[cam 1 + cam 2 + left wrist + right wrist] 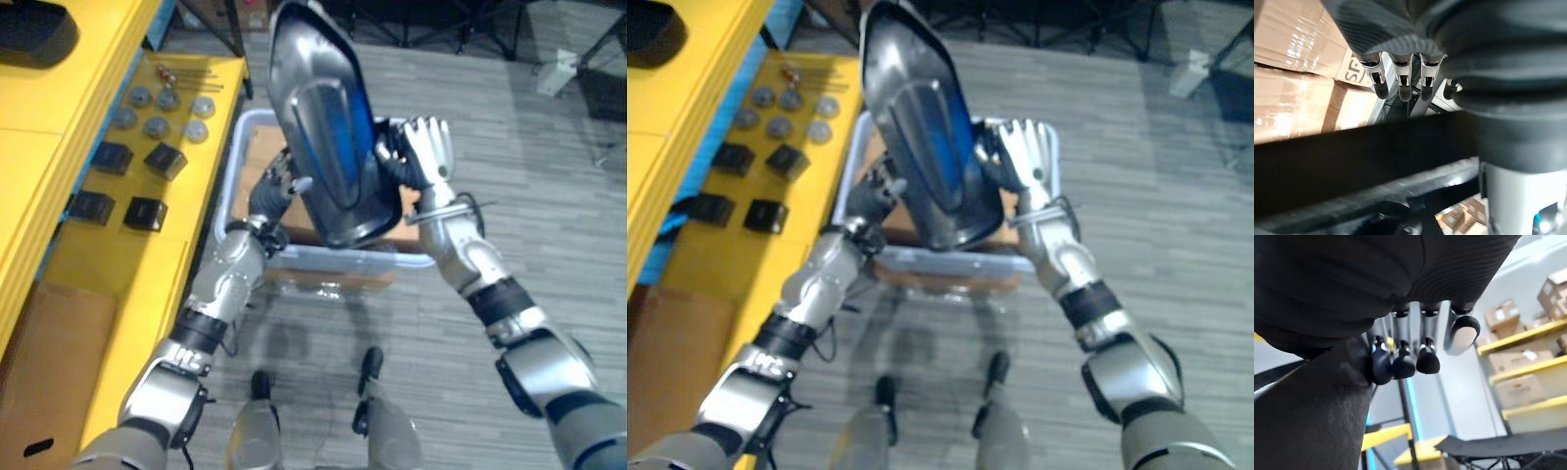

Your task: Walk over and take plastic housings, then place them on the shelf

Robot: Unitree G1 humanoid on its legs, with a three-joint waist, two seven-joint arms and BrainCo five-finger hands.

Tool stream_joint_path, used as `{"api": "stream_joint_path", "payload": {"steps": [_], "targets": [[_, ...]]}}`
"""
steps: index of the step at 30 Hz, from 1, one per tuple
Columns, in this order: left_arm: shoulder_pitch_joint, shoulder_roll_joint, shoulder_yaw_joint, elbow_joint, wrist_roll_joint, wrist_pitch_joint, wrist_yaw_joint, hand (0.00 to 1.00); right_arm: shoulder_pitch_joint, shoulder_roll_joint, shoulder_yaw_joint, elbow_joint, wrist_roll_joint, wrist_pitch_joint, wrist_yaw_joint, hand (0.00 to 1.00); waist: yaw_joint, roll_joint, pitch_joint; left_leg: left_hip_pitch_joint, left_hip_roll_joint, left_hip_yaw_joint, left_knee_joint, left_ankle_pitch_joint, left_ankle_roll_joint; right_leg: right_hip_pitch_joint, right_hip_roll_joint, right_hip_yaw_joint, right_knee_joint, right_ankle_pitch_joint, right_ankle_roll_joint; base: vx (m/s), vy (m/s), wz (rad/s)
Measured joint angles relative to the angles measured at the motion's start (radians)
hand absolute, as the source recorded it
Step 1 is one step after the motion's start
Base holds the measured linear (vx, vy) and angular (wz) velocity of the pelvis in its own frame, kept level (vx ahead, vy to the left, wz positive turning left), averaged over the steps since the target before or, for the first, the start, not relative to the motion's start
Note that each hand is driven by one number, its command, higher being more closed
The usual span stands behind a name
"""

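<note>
Right fingers (1403,363): bent, side by side, closed on the housing's (328,137) right edge. They are curled. Your right hand (427,157) grips it from that side.

Left fingers (1402,81): straight, reaching past the lower left rim of the housing. Your left hand (276,193) pushes from the opposite side. You carry the housing gripped in your right hand, with only the left hand open.

Housing: lifted clear and tilted, narrow end up. Its rounded lower end hangs above the bin (343,258).
- Shape: a long, shield-like shell with a raised ridge down the middle.
- Material: glossy dark plastic with a blue sheen.

Bin: pale plastic with a rounded rim and brown cardboard (260,152) inside.

Room:
- Your right: open grey plank floor (509,117).
- Your left: the yellow shelf (118,264) runs just beside the bin, its edge near your left arm.
- On the shelf: small black boxes (165,160) and grey round caps (157,127), matte, well apart from the housing.
</note>
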Motion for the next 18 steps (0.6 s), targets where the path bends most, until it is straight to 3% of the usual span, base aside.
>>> {"api": "stream_joint_path", "payload": {"steps": [11,18], "targets": [[0.007,-0.003,-0.012,-0.019,-0.005,-0.008,-0.058,0.00,0.000,0.006,0.001,0.001,0.002,0.003,0.009,1.00,0.002,0.002,-0.019,-0.003,-0.001,-0.008,-0.009,0.000,-0.001,0.000,0.000,-0.006,0.000,0.012,0.014,0.01,0.003,0.02],[0.038,-0.012,-0.031,-0.019,0.007,0.011,-0.049,0.00,0.000,0.028,0.032,0.007,0.024,0.009,0.003,1.00,0.010,0.016,-0.065,-0.007,-0.004,-0.022,-0.008,0.000,0.000,0.002,-0.002,-0.008,0.000,0.012,0.014,0.00,0.003,0.02]]}}
